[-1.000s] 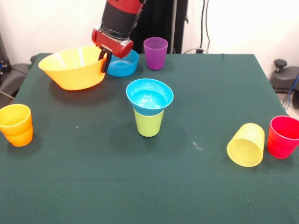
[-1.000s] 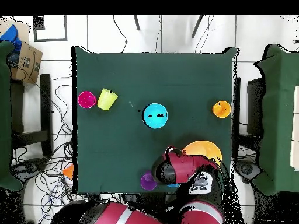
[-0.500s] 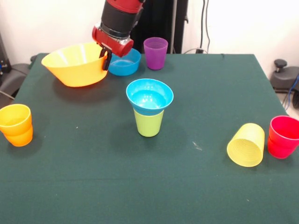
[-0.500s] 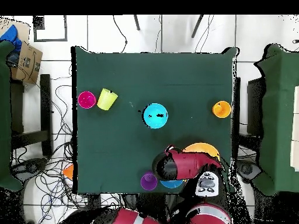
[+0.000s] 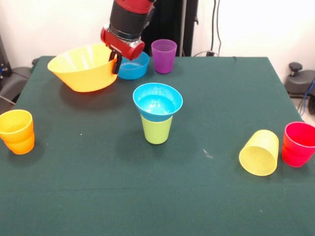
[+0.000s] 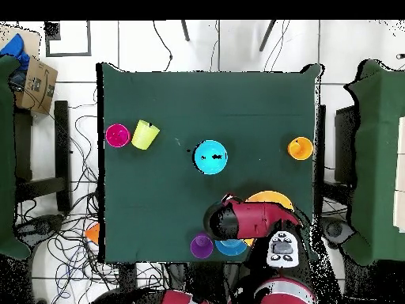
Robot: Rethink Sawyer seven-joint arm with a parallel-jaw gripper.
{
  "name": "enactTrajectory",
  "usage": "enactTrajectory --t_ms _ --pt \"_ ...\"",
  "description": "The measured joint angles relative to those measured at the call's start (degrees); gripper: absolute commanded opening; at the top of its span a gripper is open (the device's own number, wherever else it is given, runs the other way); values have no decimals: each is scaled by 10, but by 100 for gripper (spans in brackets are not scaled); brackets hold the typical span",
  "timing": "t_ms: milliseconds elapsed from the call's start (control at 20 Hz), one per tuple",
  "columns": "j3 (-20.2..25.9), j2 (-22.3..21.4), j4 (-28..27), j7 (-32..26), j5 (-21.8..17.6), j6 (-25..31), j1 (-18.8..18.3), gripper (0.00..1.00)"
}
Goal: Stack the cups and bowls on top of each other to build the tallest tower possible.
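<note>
The big yellow-orange bowl (image 5: 84, 67) is held at its rim by the gripper (image 5: 117, 62). The rim's right-hand edge in the front view is pinched by the fingers (image 5: 118, 64), which are closed on the bowl wall. One dark finger is seen on the outside of the wall; the other is hidden inside. The bowl is tilted slightly, its mouth facing up and toward the camera, and a shadow is cast on the green worktop (image 5: 206, 98) beneath it; whether its base is touching cannot be told. In the overhead view the bowl (image 6: 275, 201) is partly covered by the red arm (image 6: 249, 220).

Just beside the gripper, a small blue bowl (image 5: 134, 67) is set on the worktop, partly hidden by the red wrist. A purple cup (image 5: 164, 56) is stood upright next to it, apart from it.

Near the middle of the worktop the tower (image 5: 157, 115) is found: a lime green cup (image 5: 157, 130) upright, with a second blue bowl (image 5: 157, 102) seated in its mouth. It is well apart from the fingers.

At the left edge in the front view, orange cups (image 5: 17, 131) are nested upright. At the right side a yellow cup (image 5: 259, 152) is laid on its side, mouth toward the camera, just beside nested red cups (image 5: 298, 144), which are upright.
</note>
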Motion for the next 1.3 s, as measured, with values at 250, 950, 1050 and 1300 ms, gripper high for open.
enactTrajectory --t_ms 250,950,1050,1300 --pt "6 -14 -3 0 8 23 0 0" --pt "32 -58 -39 0 32 144 -16 0" --pt "33 -62 -46 0 41 159 -18 0" --pt "37 -66 -66 0 79 209 -27 0"
